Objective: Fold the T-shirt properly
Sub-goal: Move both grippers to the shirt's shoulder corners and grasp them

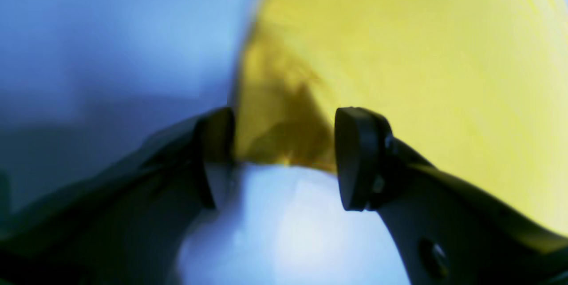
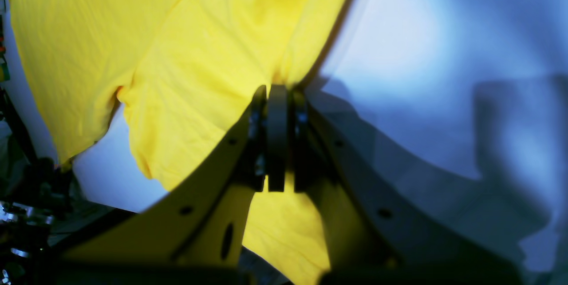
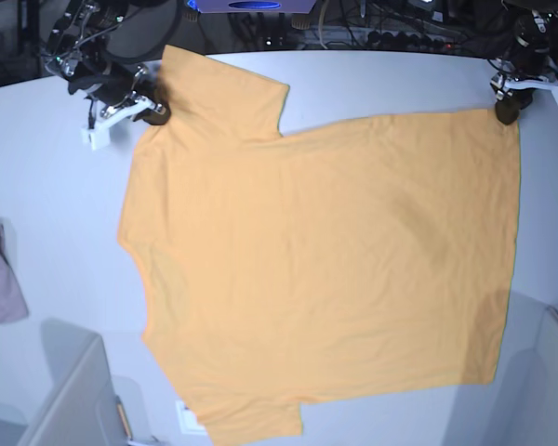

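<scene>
The orange-yellow T-shirt lies spread flat on the white table, hem toward the right of the base view. My right gripper is shut on a pinch of the shirt near its far-left shoulder, seen in the base view as the gripper on the left. My left gripper sits at the far-right hem corner, the gripper on the right in the base view. Its jaws stand apart, and a crumpled corner of the shirt lies in the gap between them.
A small pinkish-mauve cloth lies at the table's left edge. Grey bins stand at the near left and near right. Cables and equipment crowd the back edge behind both arms.
</scene>
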`<state>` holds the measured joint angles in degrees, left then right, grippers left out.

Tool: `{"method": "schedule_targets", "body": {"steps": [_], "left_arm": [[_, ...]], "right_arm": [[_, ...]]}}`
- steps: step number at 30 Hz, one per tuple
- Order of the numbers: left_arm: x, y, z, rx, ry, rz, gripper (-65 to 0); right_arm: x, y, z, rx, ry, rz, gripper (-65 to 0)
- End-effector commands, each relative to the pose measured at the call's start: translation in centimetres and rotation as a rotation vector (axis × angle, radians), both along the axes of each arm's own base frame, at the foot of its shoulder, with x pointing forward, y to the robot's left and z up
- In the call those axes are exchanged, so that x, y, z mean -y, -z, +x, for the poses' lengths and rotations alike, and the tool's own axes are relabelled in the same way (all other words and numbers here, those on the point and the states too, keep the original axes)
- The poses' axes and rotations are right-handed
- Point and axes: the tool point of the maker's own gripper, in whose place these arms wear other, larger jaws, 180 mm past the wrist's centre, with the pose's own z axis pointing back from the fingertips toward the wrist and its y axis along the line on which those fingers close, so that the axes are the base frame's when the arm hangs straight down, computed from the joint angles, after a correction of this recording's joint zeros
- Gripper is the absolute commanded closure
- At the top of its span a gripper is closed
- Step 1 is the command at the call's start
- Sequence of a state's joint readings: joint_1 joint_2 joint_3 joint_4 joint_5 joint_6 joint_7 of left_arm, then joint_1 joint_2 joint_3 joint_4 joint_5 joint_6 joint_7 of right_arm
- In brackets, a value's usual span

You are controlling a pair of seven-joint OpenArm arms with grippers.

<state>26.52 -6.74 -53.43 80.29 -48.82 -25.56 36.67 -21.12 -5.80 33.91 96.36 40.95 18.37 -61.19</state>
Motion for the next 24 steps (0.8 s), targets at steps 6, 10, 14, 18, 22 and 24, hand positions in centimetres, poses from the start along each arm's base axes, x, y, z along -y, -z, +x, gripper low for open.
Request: {"method": "schedule_targets", "body": {"steps": [6,10,14,18,22,24], "left_arm": [[1.9,1.8,0.7,-0.068,0.056,-0.043,-34.6],[2.2,2.1,0.6,-0.073,0.059,-0.053,-34.6],[2.2,2.2,0.2,-0.08,0.054,-0.056,-33.9],[2.2,2.2,0.2,-0.078,0.052,-0.054,-33.4],[2.0,2.1,0.2,-0.079,0.054,-0.051,-30.1],[1.9,2.1,0.3,-0.079,0.055,-0.049,-20.6]], "right_arm": [[0.8,0.5,-0.7,-0.04,0.0,-0.036,0.0],[0.8,0.5,-0.8,-0.041,0.0,-0.035,0.0],[0.8,0.5,-0.8,-0.042,0.0,-0.036,0.0],[0.8,0.5,-0.8,-0.042,0.0,-0.036,0.0],[0.8,0.5,-0.8,-0.043,0.0,-0.035,0.0],[0.8,0.5,-0.8,-0.043,0.0,-0.035,0.0]]}}
